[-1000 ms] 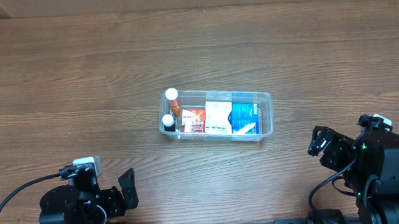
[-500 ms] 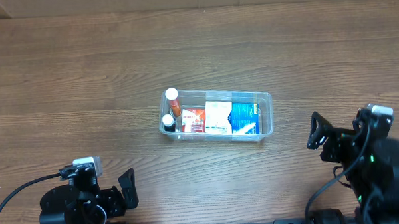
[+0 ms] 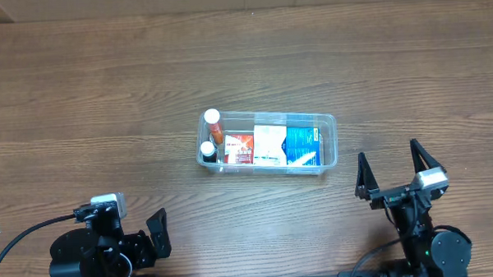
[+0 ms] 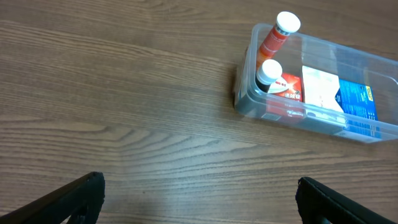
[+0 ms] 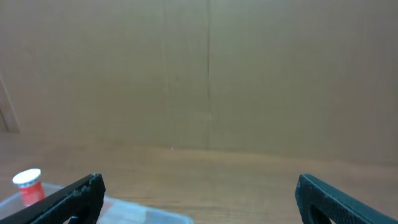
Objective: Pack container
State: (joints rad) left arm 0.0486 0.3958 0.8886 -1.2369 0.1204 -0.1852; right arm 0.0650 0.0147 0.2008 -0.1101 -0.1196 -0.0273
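Note:
The clear plastic container [image 3: 329, 144] sits at the table's middle. It holds an orange bottle with a white cap [image 3: 213, 121], a small dark bottle [image 3: 207, 150], a red box [image 3: 239, 147], a white box [image 3: 270, 144] and a blue box [image 3: 303, 145]. It also shows in the left wrist view [image 4: 249, 99] at the upper right. My left gripper [image 4: 199, 199] is open and empty at the near left edge. My right gripper [image 3: 389, 170] is open and empty, near right of the container; its wrist view shows the orange bottle's cap [image 5: 27, 178] low left.
The wooden table [image 3: 105, 94] stretches all round the container. A brown cardboard wall [image 5: 205, 68] stands behind the table in the right wrist view.
My right arm has swung left and turned, so its open fingers now point toward the far side. The left arm and the container have not moved.

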